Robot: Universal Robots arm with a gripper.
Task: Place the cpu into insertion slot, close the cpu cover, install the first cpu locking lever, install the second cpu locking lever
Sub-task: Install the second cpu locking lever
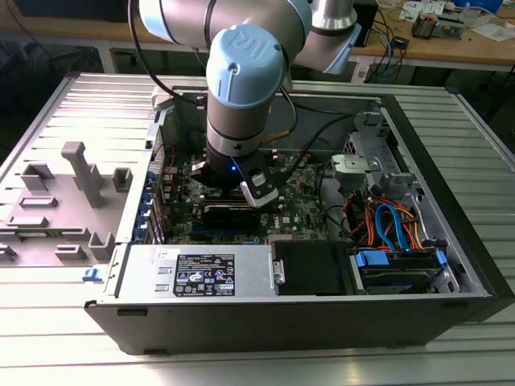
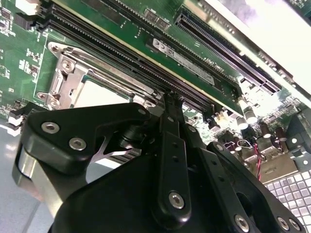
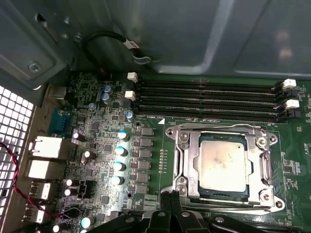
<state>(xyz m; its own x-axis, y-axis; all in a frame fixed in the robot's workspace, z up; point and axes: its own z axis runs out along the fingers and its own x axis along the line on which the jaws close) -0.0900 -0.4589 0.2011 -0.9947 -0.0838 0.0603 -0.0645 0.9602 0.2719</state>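
Your cpu (image 3: 222,161) is already seated in the insertion slot (image 3: 221,194): in the first wrist view its dull silver top shows through the square window, lying flat and square to the socket. The cpu cover (image 3: 194,167) appears to be down over it, its silver frame lying around the chip's edges; whether either locking lever is latched you cannot tell from these pictures, though thin metal rods run along the frame's sides.

The relation that matters is where the socket lies from your gripper (image 3: 170,201). In the first wrist view the black fingertips sit just beside the cover's edge, near the corner on the side away from the memory slots (image 3: 209,99), not over the chip itself. In the second wrist view the gripper (image 2: 170,104) has its tips pressed together, clenched with nothing visible between them, and they reach to the rim of the socket frame (image 2: 73,77), whose long edge runs parallel to the memory slots. The chip's pale top peeks out just beyond the gripper body. Contact with the frame looks likely but you cannot confirm it.

In the exterior view the arm's wrist (image 1: 241,96) hangs straight down into the open computer case (image 1: 265,322), which lies on its side on the ribbed metal counter (image 1: 48,354), with the power supply (image 1: 201,273) nearer the camera.
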